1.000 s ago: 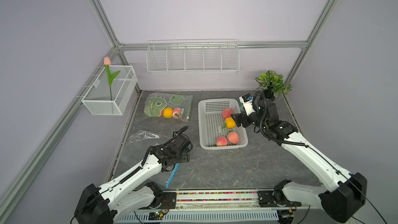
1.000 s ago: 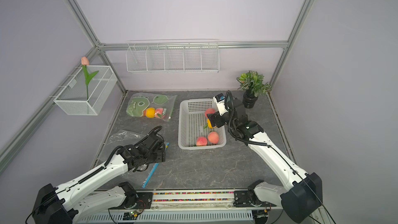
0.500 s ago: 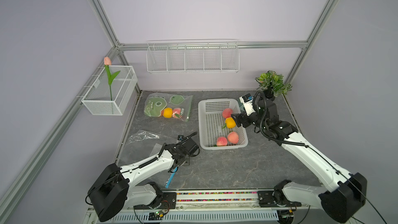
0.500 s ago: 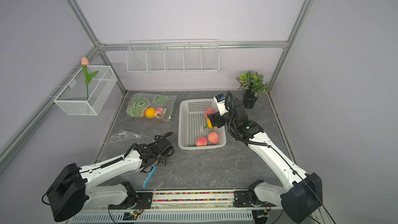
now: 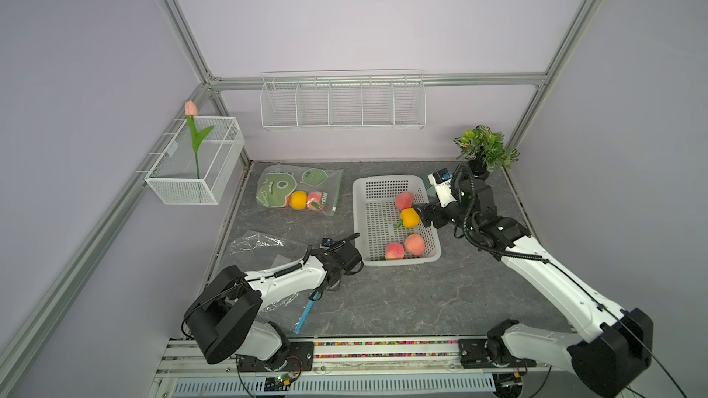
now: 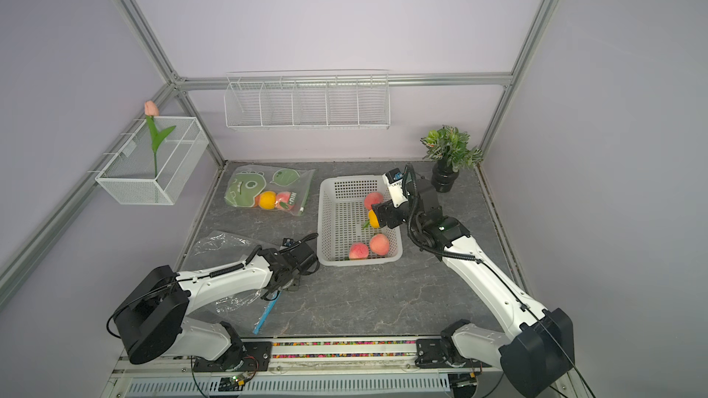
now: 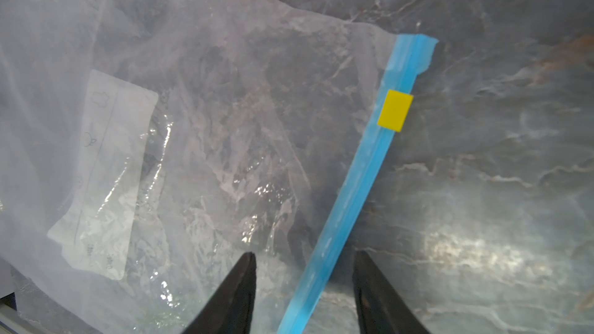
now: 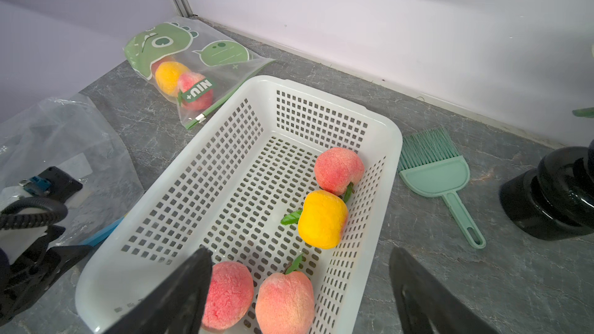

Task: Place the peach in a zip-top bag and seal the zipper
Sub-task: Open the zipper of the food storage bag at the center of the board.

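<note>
L end effector [image 7: 304, 253] apart, one finger each side of blue zipper [image 7: 353, 181] of clear zip-top bag [image 7: 225, 107], yellow slider [image 7: 395, 110] further along it; bag lying on worktop [image 5: 421, 300], lower left of centre in both top views. R end effector [image 8: 300, 249] wide apart, holding nothing, above white basket [image 8: 390, 136] at frame centre. In basket: yellow peach [image 8: 322, 220] w/ three pink ones, just by R tips.

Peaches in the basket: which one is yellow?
The yellow peach, midway along the basket wall nearest the right gripper. The other three peaches are pink.
</note>
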Controlling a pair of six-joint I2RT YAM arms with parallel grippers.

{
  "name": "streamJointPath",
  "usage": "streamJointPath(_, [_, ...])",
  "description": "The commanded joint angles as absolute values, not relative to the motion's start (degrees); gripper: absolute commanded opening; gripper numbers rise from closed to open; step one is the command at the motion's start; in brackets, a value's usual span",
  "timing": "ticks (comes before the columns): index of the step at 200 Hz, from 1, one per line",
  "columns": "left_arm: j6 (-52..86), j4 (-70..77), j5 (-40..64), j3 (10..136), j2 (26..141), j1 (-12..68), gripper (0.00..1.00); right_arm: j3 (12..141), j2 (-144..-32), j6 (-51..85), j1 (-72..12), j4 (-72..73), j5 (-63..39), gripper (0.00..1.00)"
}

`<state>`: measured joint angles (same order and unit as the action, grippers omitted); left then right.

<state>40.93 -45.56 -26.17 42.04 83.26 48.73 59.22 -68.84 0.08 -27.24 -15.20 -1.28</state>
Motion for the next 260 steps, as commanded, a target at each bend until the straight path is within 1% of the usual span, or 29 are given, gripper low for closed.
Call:
streamJointPath(1, [42.3, -46.5, -28.5, 44.1, 85.3, 48.9, 0.51, 58.1, -67.8, 1.4, -26.8, -14.9, -1.0, 0.89])
streamJointPath(20, [42.1, -46.6, -28.5, 44.7, 87.0, 48.9, 0.51, 58.0, -67.9, 1.4, -26.7, -14.8, -1.1, 0.89])
streamJointPath(51, [41.5, -46.3, -28.6, 45.5, 88.5, 48.9, 0.46, 58.0, -68.3, 1.3, -26.5, -14.7, -0.9, 0.89])
streamJointPath(84, [40.5, -44.8, -27.7, 45.5, 88.0, 48.5, 0.44, 58.1, -68.7, 1.4, -26.5, -14.7, -1.0, 0.89])
streamJointPath(113, [39.2, -42.8, -25.8, 44.9, 87.8, 47.0, 0.38, 58.2, -69.0, 1.3, -26.5, -14.8, -1.0, 0.89])
streamJointPath(156, [38.1, -41.3, -24.4, 44.3, 86.8, 45.3, 0.36, 58.4, -69.4, 1.3, -26.5, -14.9, -0.9, 0.89])
streamJointPath(180, [37.4, -40.4, -23.2, 43.9, 87.0, 43.9, 0.27, 58.6, -69.7, 1.4, -26.4, -14.9, -1.0, 0.89])
streamJointPath(190, [37.2, -40.2, -23.1, 43.9, 86.8, 43.5, 0.21, 58.7, -69.9, 1.5, -26.4, -14.9, -1.2, 0.89])
streamJointPath(204, [36.8, -40.0, -23.1, 44.1, 86.7, 43.2, 0.15, 58.8, -70.0, 1.6, -26.5, -14.9, -1.4, 0.89])
streamJointPath(224, [35.7, -39.4, -22.9, 44.7, 86.8, 42.7, 0.00, 59.0, -70.2, 1.7, -26.5, -15.0, -1.5, 0.89])
streamJointPath(260, [33.9, -40.5, -22.7, 48.0, 87.1, 42.3, 0.00, 59.4, -70.3, 1.6, -26.4, -15.5, -1.7, 0.89])
